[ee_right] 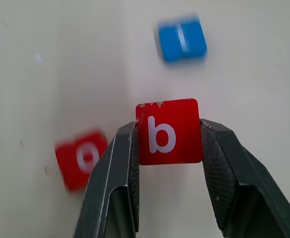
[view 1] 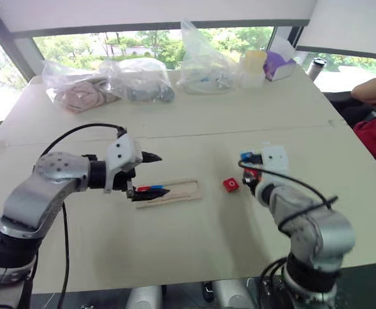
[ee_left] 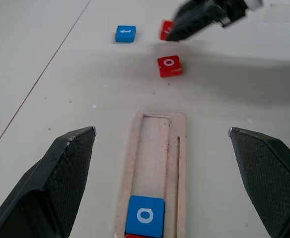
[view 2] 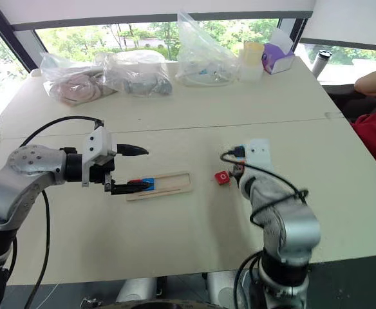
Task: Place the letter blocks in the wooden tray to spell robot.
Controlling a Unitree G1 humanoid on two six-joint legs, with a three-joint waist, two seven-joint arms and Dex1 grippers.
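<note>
The right pincer (ee_right: pixel 169 148) grips the red b block (ee_right: pixel 169 131); the left pincer (ee_left: pixel 167 173) hangs open over the wooden tray (ee_left: pixel 155 148).

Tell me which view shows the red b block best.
The right wrist view: the red b block sits large between the right gripper, its letter legible. The left wrist view shows a red sliver; in the eye views the arm hides most of it.

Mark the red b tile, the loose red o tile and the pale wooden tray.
Red square b tile (ee_right: pixel 169 131): right wrist view, white letter.
Red square o tile (ee_left: pixel 169 65): left wrist view, top face.
Pale wooden tray (ee_left: pixel 182 163): left wrist view, rim.
</note>
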